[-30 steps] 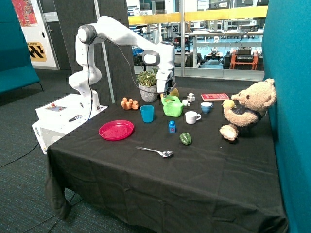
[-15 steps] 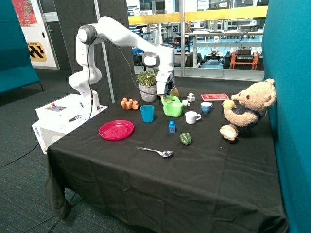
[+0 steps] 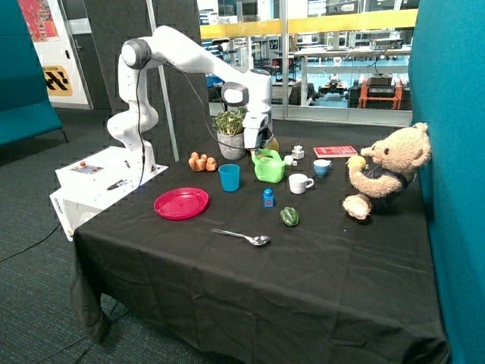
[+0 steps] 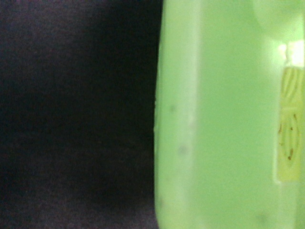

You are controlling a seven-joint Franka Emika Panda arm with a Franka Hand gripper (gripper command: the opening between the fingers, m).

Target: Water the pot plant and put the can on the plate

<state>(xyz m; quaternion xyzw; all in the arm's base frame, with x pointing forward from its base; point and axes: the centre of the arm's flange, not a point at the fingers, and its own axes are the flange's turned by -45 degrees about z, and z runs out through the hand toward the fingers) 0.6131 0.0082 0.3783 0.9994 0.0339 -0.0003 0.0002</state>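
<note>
The bright green can (image 3: pixel 269 167) stands on the black tablecloth between the pot plant (image 3: pixel 231 133) and a white mug. My gripper (image 3: pixel 260 149) is right down at the can's top handle, on the side nearest the plant; its hold cannot be made out. In the wrist view the can's green wall (image 4: pixel 224 114) fills half the picture at very close range, with black cloth (image 4: pixel 71 114) beside it. The pink-red plate (image 3: pixel 182 203) lies nearer the front, beyond a blue cup, with nothing on it.
A blue cup (image 3: pixel 229 177) stands between can and plate. Orange toys (image 3: pixel 202 161), a white mug (image 3: pixel 300 183), a small blue bottle (image 3: pixel 268 198), a green pepper (image 3: pixel 289 217), a spoon (image 3: pixel 242 236) and a teddy bear (image 3: pixel 383 171) share the table.
My gripper has come down a little onto the can's handle. The can, plant and plate have not moved.
</note>
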